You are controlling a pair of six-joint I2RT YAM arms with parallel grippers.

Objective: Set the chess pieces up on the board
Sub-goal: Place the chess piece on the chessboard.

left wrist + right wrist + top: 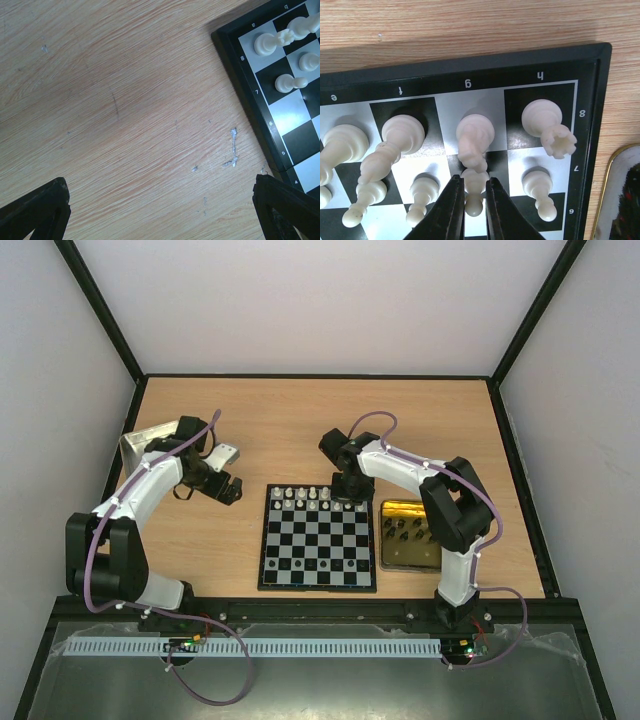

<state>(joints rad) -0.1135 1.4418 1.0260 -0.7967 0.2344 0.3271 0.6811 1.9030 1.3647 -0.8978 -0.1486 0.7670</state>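
**Top external view.** The board (318,552) is laid flat at the middle of the desk (300,420), between the two arms. White chess pieces (305,497) are stood along its two far rows. A gold tin (384,536) holding dark pieces (408,530) is placed just beside the board's right edge. A silver lid (138,443) is seen at far left, partly covered by the left arm. The left end effector (232,490) is held off the board's far left corner. The right end effector (350,490) is lowered over the far right squares.

**Left wrist view.** The left end effector (160,215) is spread wide, with nothing held. Bare desk is framed between its fingers (40,212). The board's corner (235,60), with a few white pieces, is caught at upper right.

**Right wrist view.** The right end effector (474,200) is closed narrowly upon a white pawn (473,186) on g7. A knight (475,135) is stood directly behind it on g8 and a rook (547,125) on h8, with further pawns at either side. The tin's rim (601,190) is glimpsed at lower right.
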